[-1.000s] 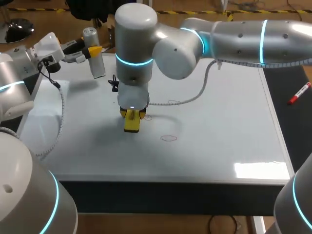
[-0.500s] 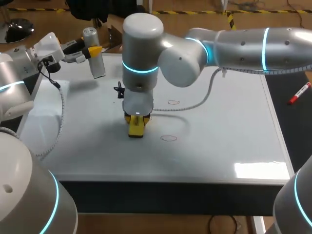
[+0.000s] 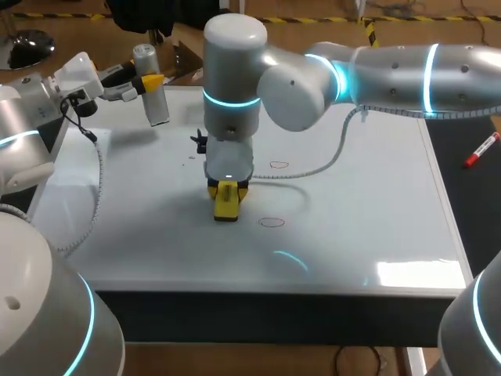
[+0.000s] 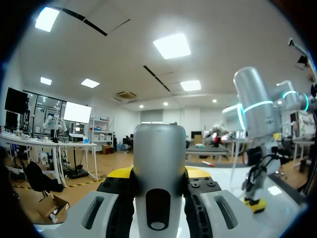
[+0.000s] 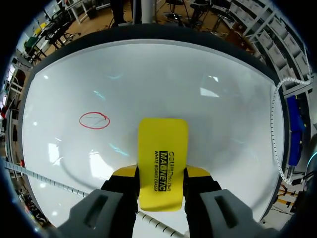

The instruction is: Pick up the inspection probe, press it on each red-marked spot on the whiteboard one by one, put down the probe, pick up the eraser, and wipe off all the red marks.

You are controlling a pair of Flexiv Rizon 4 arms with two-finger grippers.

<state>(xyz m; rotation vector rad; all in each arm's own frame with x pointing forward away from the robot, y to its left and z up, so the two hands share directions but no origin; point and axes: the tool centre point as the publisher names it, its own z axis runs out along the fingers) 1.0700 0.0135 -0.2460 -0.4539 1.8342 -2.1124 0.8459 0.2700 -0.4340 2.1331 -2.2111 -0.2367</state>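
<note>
Seen from above, a whiteboard (image 3: 352, 219) covers the worktop. The right arm comes in from the right and reaches to the middle of the board. Its claw (image 3: 225, 200) points straight down and is clamped on a yellow eraser (image 3: 226, 208), one finger on each side. The eraser's lower end is down at the board's surface. Two small red oval marks are drawn on the board: one (image 3: 272, 222) is just beside the eraser, towards the near edge, and the other (image 3: 278, 165) lies further back.

In the right wrist view, the eraser (image 5: 162, 158) stands upright between the yellow fingertips, with one red oval (image 5: 94, 120) ahead of it and off to one side.

At the far left corner of the board, the left claw (image 3: 145, 82) grips the grey cylindrical inspection probe (image 3: 154, 106) and holds it up off the surface. The left wrist view shows the probe (image 4: 159, 163) pinched between both fingers.
</note>
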